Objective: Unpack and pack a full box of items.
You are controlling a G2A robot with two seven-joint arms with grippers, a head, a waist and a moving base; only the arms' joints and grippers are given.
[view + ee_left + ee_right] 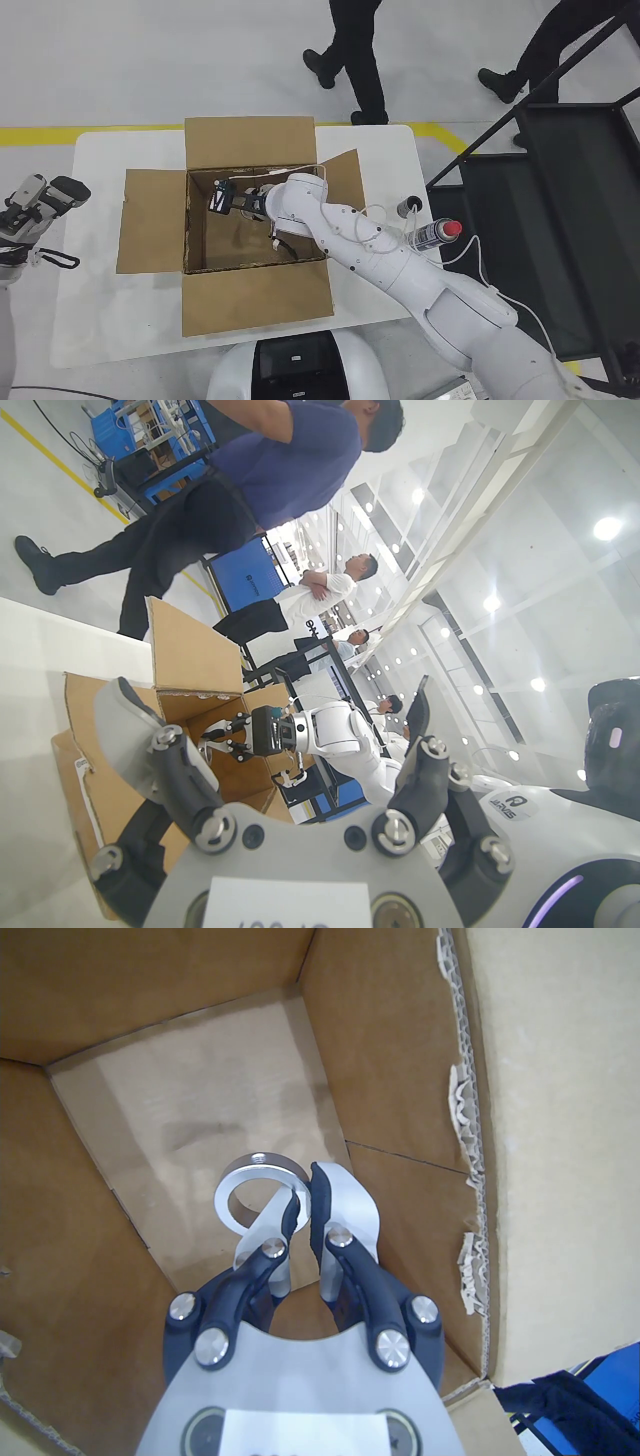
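Observation:
An open cardboard box (255,140) stands on the white table (110,300) with its flaps spread out. My right arm reaches into it from the right, and my right gripper (215,197) hangs inside near the middle, toward the far side. In the right wrist view the right gripper (302,1200) is shut on the rim of a flat metal ring (223,1195), held above the bare box floor (190,1093). My left gripper (65,222) sits off the table's left edge, open and holding nothing (270,700), facing the box (200,660).
A spray can with a red cap (437,234) lies on the table right of the box, beside a small dark-topped container (409,207). A black metal stair frame (560,200) stands close to the table's right side. People walk on the floor beyond.

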